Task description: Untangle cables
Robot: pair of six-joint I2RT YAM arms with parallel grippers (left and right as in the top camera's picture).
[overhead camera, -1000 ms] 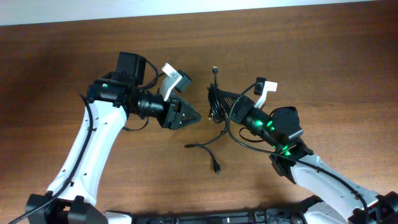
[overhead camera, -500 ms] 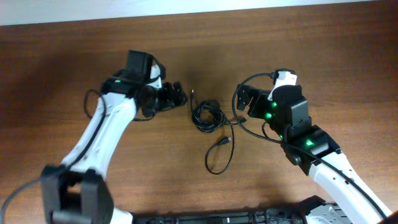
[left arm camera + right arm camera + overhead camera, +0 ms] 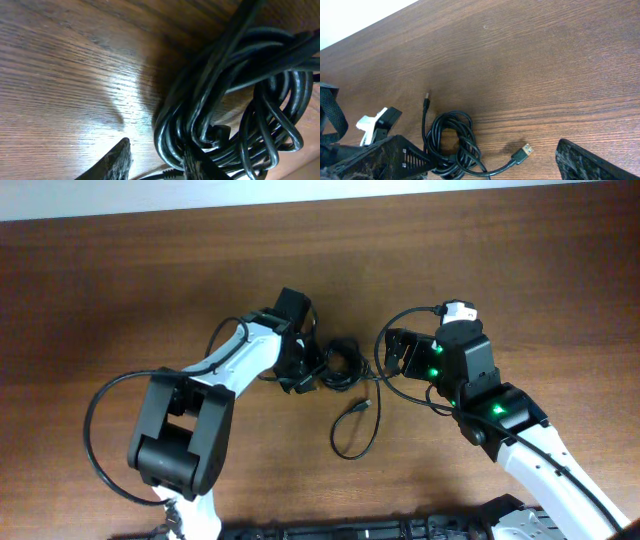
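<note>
Early days on the untangling imo: cables [image 3: 342, 366] sit coiled mid-worktop [image 3: 100, 280], tail looping toward 6 o'clock, left end effector [image 3: 308, 370] nosed in at their 9 (can't tell if it's gripping), right end effector [image 3: 393, 352] wide and empty at 3, so next needs one strand pinched and pulled out.

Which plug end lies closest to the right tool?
The wide flat plug, on this side of the coil; the slim plug lies beyond it.

Left-wrist view — cables [image 3: 200, 100] cut off at right.
</note>
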